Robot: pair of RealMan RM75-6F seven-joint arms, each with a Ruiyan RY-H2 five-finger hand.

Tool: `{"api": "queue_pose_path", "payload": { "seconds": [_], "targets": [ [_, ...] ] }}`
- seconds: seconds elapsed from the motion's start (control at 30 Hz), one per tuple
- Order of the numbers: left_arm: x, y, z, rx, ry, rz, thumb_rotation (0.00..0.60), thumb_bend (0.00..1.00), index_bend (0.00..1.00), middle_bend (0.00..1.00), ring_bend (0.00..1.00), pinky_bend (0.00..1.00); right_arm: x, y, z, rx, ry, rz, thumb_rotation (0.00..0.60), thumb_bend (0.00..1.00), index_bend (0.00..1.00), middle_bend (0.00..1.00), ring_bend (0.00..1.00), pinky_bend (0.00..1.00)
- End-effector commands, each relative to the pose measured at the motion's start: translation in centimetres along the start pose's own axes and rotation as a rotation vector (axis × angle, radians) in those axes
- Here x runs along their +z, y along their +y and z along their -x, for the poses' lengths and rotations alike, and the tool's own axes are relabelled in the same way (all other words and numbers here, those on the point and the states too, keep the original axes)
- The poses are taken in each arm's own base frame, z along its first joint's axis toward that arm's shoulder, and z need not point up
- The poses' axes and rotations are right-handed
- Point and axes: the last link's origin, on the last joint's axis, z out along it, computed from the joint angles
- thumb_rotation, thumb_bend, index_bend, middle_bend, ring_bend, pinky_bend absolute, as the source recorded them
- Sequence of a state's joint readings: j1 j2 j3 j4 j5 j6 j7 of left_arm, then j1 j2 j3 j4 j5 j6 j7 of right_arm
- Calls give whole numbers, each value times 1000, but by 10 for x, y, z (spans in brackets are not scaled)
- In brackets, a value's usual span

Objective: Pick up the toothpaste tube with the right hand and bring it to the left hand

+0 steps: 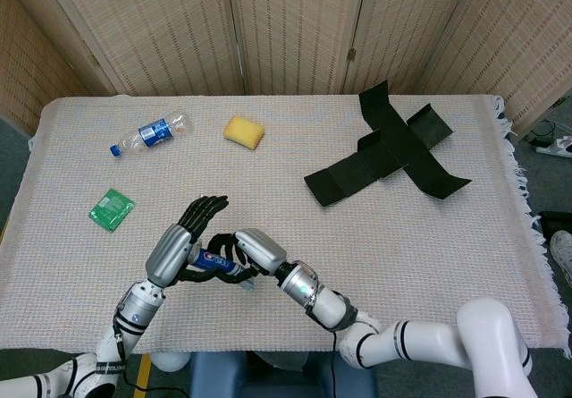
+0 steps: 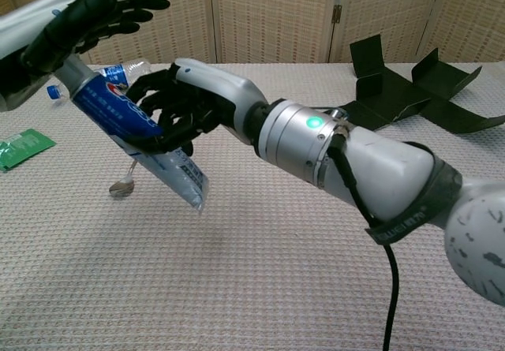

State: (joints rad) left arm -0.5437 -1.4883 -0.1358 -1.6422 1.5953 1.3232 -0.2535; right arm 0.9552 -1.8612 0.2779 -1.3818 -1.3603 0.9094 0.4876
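My right hand grips a blue and white toothpaste tube around its middle, held above the table with the cap end up and to the left. In the head view the tube shows only as a short blue strip between the two hands. My left hand is spread flat with its fingers apart, its palm right at the cap end of the tube; contact cannot be judged. From the head view, the left hand stands just left of the right hand.
A small metal object lies on the cloth below the tube. A plastic bottle, a yellow sponge and a green packet lie at the back left. Black folded sheets lie at the right.
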Motion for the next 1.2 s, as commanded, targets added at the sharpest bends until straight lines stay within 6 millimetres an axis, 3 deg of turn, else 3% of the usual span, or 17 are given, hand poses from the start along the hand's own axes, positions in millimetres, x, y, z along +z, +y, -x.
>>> {"api": "queue_pose_path", "payload": {
  "seconds": [0.03,0.37,0.63,1.03,1.2],
  "targets": [
    [2,-2,1,23,24,3,53,152,66,83,20,0,2,0,4,28,19,1,600,748,789,679,754,684],
    [2,-7,3,35,30,-11,51,152,66,83,20,0,6,0,8,92,28,19,600,754,805,694,779,687],
    [1,-10,-4,40,27,-23,51,152,66,83,19,0,1,8,4,15,-10,46,600,755,805,694,779,687],
    [-14,-30,-36,190,-11,-105,49,151,60,83,28,0,-19,27,-57,-512,-185,179,600,755,805,686,769,687],
    [-22,-39,-45,305,-50,-163,53,151,68,83,30,0,-19,29,-71,-762,-259,214,600,755,787,662,719,660]
  ]
}}
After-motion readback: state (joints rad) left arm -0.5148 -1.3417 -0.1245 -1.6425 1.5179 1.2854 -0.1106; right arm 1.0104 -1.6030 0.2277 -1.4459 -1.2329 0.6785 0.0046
